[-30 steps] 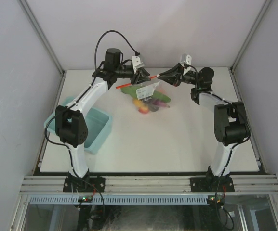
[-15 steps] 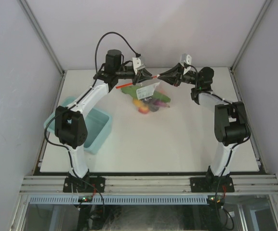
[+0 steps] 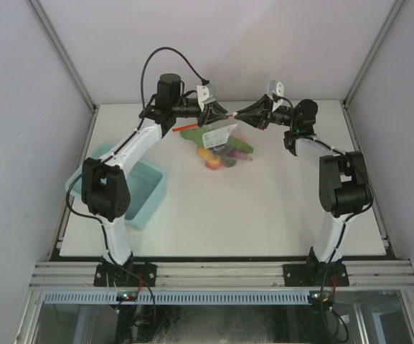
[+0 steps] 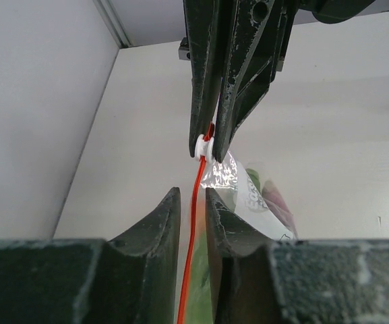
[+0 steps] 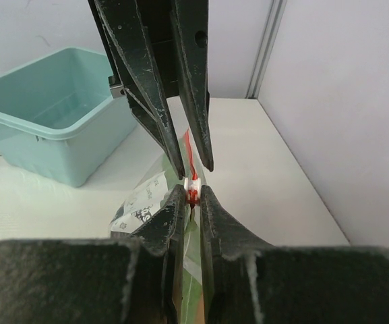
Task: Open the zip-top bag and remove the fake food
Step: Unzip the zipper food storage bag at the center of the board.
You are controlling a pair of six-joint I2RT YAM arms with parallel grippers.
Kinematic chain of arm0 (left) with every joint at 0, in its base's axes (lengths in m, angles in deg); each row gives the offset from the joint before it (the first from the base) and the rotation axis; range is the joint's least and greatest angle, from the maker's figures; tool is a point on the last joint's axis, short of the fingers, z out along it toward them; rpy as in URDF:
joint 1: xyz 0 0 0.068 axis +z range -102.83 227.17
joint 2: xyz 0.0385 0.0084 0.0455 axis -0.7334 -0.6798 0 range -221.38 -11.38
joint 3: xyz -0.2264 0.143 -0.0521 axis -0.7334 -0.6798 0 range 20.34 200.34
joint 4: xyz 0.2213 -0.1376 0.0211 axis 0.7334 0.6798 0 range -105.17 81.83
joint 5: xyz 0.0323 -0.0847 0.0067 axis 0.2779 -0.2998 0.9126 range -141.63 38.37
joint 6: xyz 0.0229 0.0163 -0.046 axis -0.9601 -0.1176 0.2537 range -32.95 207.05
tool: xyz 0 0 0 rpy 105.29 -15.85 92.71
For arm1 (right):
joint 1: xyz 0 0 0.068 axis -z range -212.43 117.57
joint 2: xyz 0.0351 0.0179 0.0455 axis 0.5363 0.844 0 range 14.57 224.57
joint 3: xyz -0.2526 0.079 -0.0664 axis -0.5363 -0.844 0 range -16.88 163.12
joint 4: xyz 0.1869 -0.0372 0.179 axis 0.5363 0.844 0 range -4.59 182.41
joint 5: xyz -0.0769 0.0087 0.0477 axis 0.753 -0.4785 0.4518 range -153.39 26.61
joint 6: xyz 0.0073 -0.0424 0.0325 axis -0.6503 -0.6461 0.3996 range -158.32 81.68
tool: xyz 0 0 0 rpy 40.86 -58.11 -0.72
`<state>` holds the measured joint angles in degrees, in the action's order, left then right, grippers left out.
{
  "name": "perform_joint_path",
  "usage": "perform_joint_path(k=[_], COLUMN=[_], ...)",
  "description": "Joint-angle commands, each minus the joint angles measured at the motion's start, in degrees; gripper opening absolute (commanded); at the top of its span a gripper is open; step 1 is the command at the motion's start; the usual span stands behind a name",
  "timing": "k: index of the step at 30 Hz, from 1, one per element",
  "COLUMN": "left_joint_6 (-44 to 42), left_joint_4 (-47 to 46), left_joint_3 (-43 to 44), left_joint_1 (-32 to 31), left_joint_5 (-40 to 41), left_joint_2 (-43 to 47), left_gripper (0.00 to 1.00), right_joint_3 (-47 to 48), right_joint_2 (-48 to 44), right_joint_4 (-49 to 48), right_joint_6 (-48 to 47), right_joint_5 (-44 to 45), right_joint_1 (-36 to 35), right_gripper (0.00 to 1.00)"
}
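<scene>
A light blue rectangular plastic bin (image 3: 151, 202) sat at the left edge of the white table (image 3: 250, 208), partly under the left arm (image 3: 131, 147). That arm rose from its near base and slanted its long white link toward the far middle, with its wrist turned rightward. The left pincer (image 3: 223, 112) was set narrow, and the red-orange zip strip (image 4: 193, 223) ran through the slim gap between its fingers (image 4: 167, 223). Whether the pads actually pressed the strip could not be told. The clear, crinkly plastic zip-top bag (image 3: 221, 135) hung below that strip at the far centre of the table. The small plastic fake food (image 3: 217, 156), with yellow, red, green and dark purple pieces, was bunched in its lower end. Whether that end rested on the table was unclear. Just right of the left fingertips, nearly tip to tip with them, the right pincer (image 3: 241, 112) was closed on the small white slider (image 4: 205, 144). Behind it the right arm (image 3: 339, 186) stood up from its near base, bent at the elbow and reached toward the far side, with its wrist turned leftward.
</scene>
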<state>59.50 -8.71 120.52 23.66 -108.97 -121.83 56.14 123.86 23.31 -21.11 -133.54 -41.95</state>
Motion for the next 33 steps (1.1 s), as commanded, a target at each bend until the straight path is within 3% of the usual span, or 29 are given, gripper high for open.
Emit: perform_joint_path(k=[1,12,17,33], left_joint_6=[0.48,-1.85,-1.77,-0.93], left_joint_4=[-1.73,4.00,4.90,4.00], left_joint_3=[1.51,5.65,7.15,7.75], left_joint_1=[-0.31,-0.31,-0.29,-0.83], left_joint_5=[-1.63,-3.13,-3.71,-5.62], left_joint_2=[0.50,-2.56,-3.36,-3.13], left_gripper=[0.26,0.23,0.01,0.00], right_joint_3=[0.73,0.74,0.91,3.94], right_joint_2=[-3.13,-3.12,-3.05,-3.02], right_joint_4=[-0.65,-0.73,0.46,14.65], right_joint_6=[-1.22,-1.21,-1.94,-11.01], right_joint_5=[-0.55,-0.61,-0.61,-0.91], right_joint_1=[-0.33,-0.41,-0.54,-2.17], right_gripper=[0.02,0.02,0.02,0.09])
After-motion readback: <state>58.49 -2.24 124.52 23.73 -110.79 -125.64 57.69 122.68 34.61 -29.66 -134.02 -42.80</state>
